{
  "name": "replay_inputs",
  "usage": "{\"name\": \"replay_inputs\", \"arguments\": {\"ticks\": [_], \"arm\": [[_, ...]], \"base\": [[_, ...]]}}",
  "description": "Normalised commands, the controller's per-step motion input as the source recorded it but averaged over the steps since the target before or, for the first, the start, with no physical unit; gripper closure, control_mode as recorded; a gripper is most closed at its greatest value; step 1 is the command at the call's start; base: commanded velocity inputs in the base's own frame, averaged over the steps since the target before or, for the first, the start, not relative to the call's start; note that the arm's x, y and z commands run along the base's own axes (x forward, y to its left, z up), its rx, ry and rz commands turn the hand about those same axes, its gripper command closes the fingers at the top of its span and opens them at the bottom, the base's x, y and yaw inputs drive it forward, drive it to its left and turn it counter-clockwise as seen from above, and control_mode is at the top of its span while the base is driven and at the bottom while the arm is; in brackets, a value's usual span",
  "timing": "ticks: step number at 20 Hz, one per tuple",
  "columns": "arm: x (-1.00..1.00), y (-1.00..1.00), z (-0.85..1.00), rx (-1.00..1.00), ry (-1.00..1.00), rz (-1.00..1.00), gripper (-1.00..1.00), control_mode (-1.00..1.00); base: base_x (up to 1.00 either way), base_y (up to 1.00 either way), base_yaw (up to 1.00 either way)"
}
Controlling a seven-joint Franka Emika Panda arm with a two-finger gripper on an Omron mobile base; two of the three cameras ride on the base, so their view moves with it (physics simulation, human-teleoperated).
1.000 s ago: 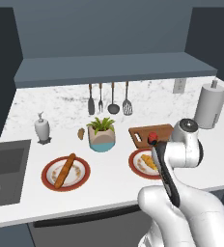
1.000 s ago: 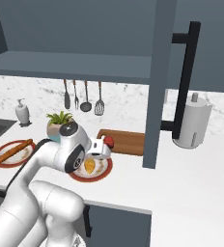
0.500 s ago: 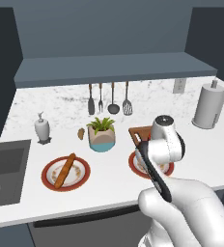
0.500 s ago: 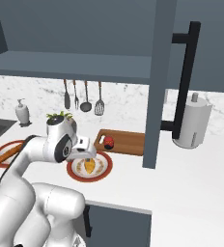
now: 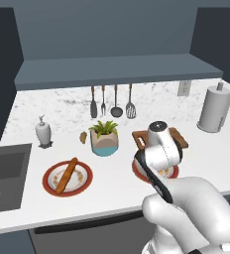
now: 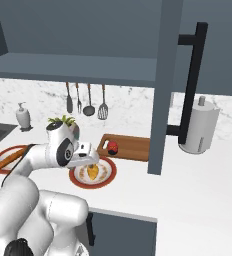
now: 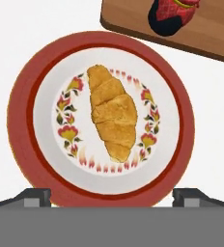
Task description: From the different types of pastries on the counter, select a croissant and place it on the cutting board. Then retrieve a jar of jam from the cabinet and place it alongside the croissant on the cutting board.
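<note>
Hovering pincer [image 7: 112, 195] spread wide above croissant [image 7: 112, 113] on red-rimmed plate [image 7: 23, 99], jar of jam [image 7: 171, 15] on cutting board [image 7: 133, 24]

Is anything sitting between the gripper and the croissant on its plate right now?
Nothing visible does. In the hand view the croissant lies alone in the middle of the red-rimmed plate, directly ahead of the open gripper. The jar of jam stands off to the side on the cutting board, out of that path.

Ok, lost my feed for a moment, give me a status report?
Gripper open, above the croissant on its red-rimmed plate. Jar of jam on the cutting board. Nothing in the way.
</note>
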Motion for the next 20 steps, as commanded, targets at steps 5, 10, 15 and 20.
{"name": "replay_inputs", "arguments": {"ticks": [5, 10, 15, 20], "arm": [[0.34, 0.0, 0.29, 0.18, 0.0, 0.0, -1.0, -1.0], [0.3, 0.0, 0.13, 0.08, 0.0, 0.01, -1.0, -1.0], [0.1, 0.0, -0.15, 0.0, -0.01, 0.0, -1.0, -1.0], [0.02, -0.01, -0.16, 0.01, 0.0, 0.0, -1.0, -1.0]], "base": [[0.0, 0.0, 0.0], [0.0, 0.0, 0.0], [0.0, 0.0, 0.0], [0.0, 0.0, 0.0]]}}
